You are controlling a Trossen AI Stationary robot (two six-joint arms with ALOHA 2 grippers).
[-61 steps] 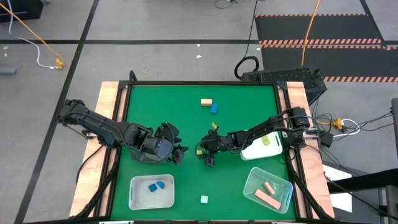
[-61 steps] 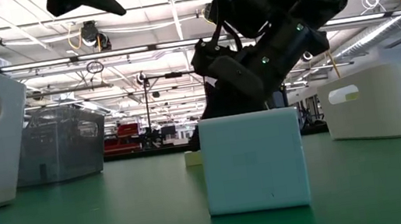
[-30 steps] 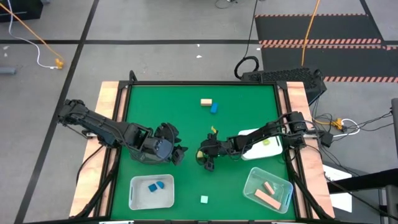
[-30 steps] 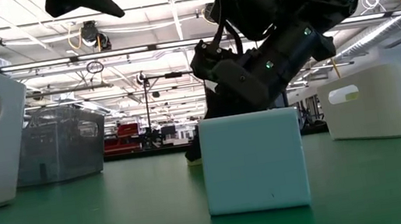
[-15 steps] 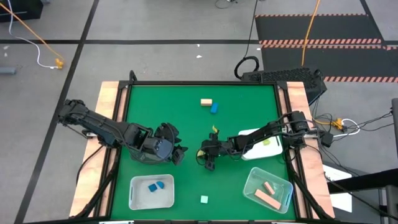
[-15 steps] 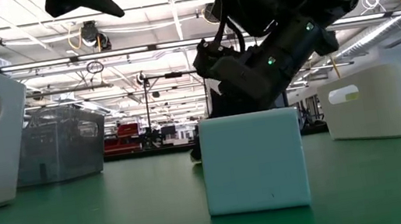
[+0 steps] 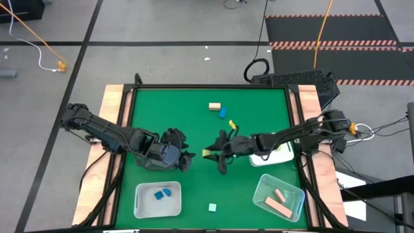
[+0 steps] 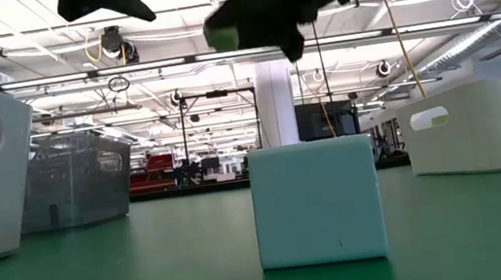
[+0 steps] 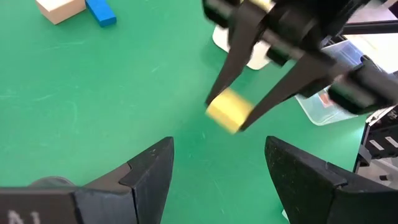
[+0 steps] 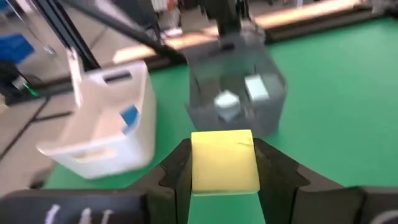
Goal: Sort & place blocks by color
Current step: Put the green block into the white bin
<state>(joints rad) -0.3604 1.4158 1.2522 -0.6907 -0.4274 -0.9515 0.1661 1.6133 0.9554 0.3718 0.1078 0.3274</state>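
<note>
My right gripper reaches in from the table's right and is shut on a yellow-green block above mid-table. The block also shows high in the low view and in the left wrist view. My left gripper waits open just left of it, its fingers apart with nothing between them. A tan block and a blue block lie flat on the far part of the green table. A mint block rests near the front edge. My right gripper pinches the yellow-green block by two opposite sides between its two fingers. The fingers come nearly level from the table's right, tipped a little downward. The block is lifted clear of the table, with its front face showing between the fingertips.
A white bin with blue blocks stands front left, and a clear bin with salmon blocks front right. Another white bin sits under the right arm. A clear bin with pale blocks shows in the right wrist view.
My right gripper has risen from the table and tipped up toward level. It carries the yellow-green block, which lay on the table and now hangs well clear of it. The gripper has hardly moved sideways.
</note>
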